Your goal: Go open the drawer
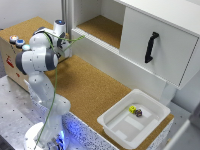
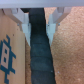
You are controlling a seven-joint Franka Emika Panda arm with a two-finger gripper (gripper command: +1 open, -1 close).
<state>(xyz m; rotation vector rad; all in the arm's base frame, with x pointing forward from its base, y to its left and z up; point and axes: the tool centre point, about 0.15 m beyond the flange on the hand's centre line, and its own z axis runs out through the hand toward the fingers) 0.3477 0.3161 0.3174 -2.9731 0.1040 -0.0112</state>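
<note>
In the exterior view the arm (image 1: 42, 57) is standing at that view's left, bent over the cork surface (image 1: 95, 85), with its gripper (image 1: 64, 42) hanging near the back left corner, at the drawer. A cabinet is sitting at the upper right, a white box with a black upright handle (image 1: 151, 47) on its door; whether the drawer is fully closed or already pulled out a little I cannot tell from this angle. A white tray (image 1: 112, 122) holding two small cubes (image 1: 135, 110) is lying near the front right, apart from both. The gripper is holding the drawer's handle, so by my judgement the reach and the grasp are done and the pull remains to be done. In the wrist view the fingers (image 2: 23, 19) are showing partly closed and gripping the drawer's dark handle (image 2: 41, 55) between cork and the drawer's wooden front.
</note>
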